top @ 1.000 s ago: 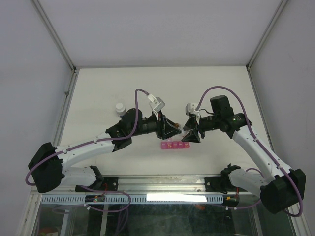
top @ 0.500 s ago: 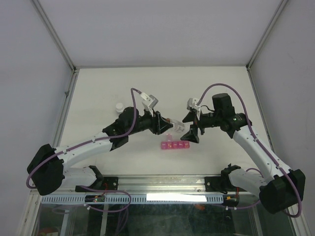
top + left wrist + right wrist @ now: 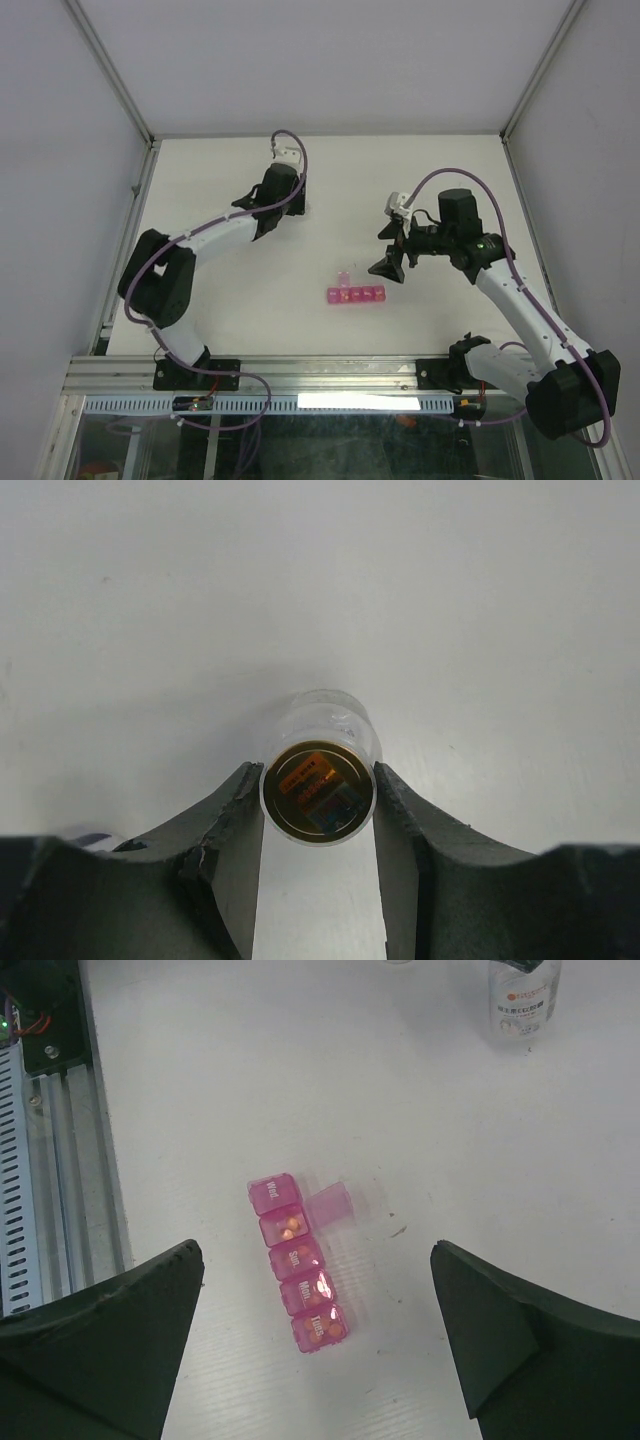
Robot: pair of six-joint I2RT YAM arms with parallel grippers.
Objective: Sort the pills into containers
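Item: translucent pink plastic pill-organiser strip [image 3: 356, 294] [image 3: 297, 1265], five square compartments in a row. It lies flat on the white table [image 3: 450, 180], about midway left to right and nearer the near edge than the far one. The compartment second from its left end is uncovered, its flap lid [image 3: 330, 1203] folded out to the far side. Orange pills [image 3: 290, 1228] show inside it, and more show through some of the closed lids. Item: right gripper [image 3: 389, 250] [image 3: 315, 1250] — fingers spread wide, holding nothing, raised above the strip and slightly to its far right, not touching it. Item: left gripper [image 3: 318, 770], toward the far left part of the table, well apart from the strip — fingers pinching a small clear round bottle [image 3: 318, 795] with an orange-brown printed lid, seen end-on, one finger against each side.
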